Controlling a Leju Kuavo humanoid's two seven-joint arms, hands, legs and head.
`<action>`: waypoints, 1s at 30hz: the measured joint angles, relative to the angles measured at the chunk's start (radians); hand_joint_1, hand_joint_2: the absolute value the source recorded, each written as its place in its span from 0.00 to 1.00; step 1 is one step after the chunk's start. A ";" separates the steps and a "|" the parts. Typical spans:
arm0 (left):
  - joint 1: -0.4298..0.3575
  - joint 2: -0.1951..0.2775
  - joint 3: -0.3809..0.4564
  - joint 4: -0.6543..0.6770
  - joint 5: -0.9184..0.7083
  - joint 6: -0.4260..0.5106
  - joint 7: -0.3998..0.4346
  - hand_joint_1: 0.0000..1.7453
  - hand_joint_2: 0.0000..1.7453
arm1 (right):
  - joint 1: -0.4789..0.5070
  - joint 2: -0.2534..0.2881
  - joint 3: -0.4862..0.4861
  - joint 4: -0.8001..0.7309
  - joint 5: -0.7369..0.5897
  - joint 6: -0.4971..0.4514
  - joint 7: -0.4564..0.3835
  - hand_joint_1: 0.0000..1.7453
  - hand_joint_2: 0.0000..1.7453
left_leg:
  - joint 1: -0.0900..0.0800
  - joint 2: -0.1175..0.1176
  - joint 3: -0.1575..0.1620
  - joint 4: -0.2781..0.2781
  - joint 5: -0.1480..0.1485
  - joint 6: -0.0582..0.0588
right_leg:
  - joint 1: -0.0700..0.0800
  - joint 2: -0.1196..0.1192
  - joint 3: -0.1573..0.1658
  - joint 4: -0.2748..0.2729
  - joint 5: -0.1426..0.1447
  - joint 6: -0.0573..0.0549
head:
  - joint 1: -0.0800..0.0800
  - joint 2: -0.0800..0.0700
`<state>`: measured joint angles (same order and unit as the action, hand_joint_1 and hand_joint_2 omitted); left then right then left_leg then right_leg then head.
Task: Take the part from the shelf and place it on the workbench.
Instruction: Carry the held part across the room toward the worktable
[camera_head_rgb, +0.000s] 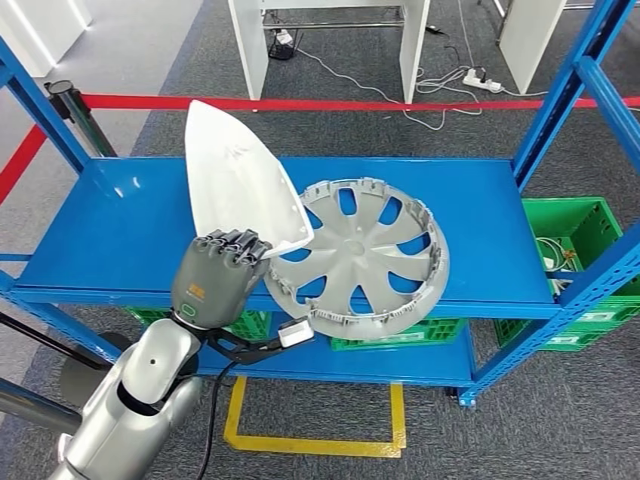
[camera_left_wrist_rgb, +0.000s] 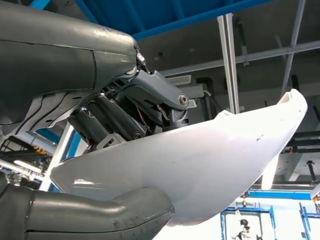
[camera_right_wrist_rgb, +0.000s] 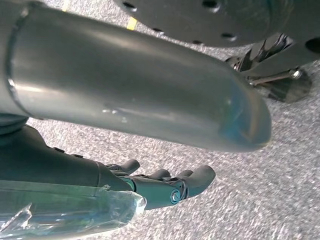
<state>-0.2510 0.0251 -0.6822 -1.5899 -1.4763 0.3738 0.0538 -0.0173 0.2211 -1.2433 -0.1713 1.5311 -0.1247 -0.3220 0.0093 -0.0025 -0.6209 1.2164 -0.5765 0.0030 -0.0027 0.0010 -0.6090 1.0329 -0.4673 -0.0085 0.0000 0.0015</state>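
Lifting is under way: our left hand (camera_head_rgb: 215, 275) grips the white part (camera_head_rgb: 238, 185) above the blue shelf (camera_head_rgb: 483, 220); right hand (camera_right_wrist_rgb: 166, 187) hangs empty, fingers loosely apart. Next we carry it to the workbench.

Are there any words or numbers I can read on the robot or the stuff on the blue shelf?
None can be read.
Small orange mark on the back of the left hand: too small and blurred to read.
White part the hand holds: no writing visible.
Grey wheel cover on the blue shelf: no writing visible.
Right hand: no writing visible.
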 joint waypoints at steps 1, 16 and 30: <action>-0.001 0.000 0.001 0.000 0.000 0.000 0.000 1.00 1.00 | 0.000 0.001 0.000 0.001 0.000 0.000 0.000 0.00 0.00 | -0.010 0.000 0.047 -0.072 0.021 0.019 | 0.004 0.000 -0.005 0.000 0.006 -0.001 | 0.000 0.000; 0.016 0.004 0.019 0.001 0.003 -0.023 0.022 1.00 1.00 | 0.000 0.000 -0.002 0.005 -0.004 -0.002 0.001 0.00 0.00 | -0.017 0.012 0.016 -0.240 0.161 0.024 | -0.015 -0.002 0.014 0.148 -0.071 0.064 | 0.012 0.000; 0.038 0.051 0.087 -0.007 0.013 -0.046 0.028 1.00 1.00 | -0.005 0.001 -0.002 0.005 -0.003 0.007 0.015 0.00 0.00 | -0.010 0.007 -0.037 0.047 0.022 -0.023 | -0.007 -0.006 0.020 -0.031 0.004 -0.004 | 0.007 0.000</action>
<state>-0.2134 0.0764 -0.5952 -1.5965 -1.4635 0.3282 0.0813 -0.0223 0.2221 -1.2451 -0.1659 1.5284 -0.1177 -0.3067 -0.0009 0.0042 -0.6580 1.2633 -0.5544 -0.0196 -0.0093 -0.0048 -0.5886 1.0017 -0.4634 -0.0120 0.0073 0.0014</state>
